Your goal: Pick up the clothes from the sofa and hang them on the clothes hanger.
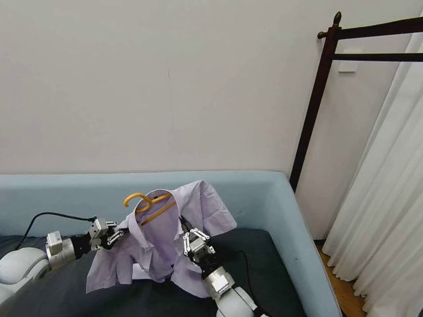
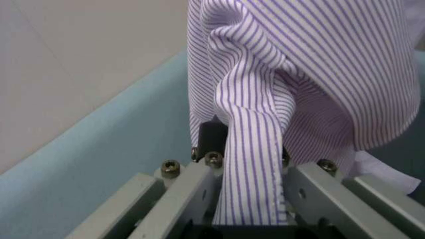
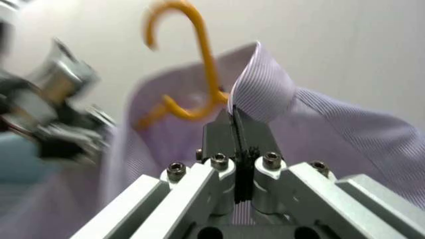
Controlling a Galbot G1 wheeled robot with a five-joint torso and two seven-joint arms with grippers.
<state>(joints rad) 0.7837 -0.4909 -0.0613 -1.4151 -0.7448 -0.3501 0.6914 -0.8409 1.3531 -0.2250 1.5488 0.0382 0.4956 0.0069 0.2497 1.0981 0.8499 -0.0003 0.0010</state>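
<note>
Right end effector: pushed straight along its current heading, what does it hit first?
The right end effector is shut on the shirt at its collar, so fabric comes first. Beyond that, the orange hanger hook sits roughly in line, then the wall. Depth between them is unclear.

No readable text or labels appear anywhere.

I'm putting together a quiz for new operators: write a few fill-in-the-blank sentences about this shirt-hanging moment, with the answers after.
The shirt, striped white and ____, sits on an orange hanger.
The left gripper and the right gripper are both ____ on the shirt.
They hold it above a light blue ____.
The dark wooden clothes rack stands on the robot's ____ side.
Missing words: purple; shut; sofa; right.
</note>
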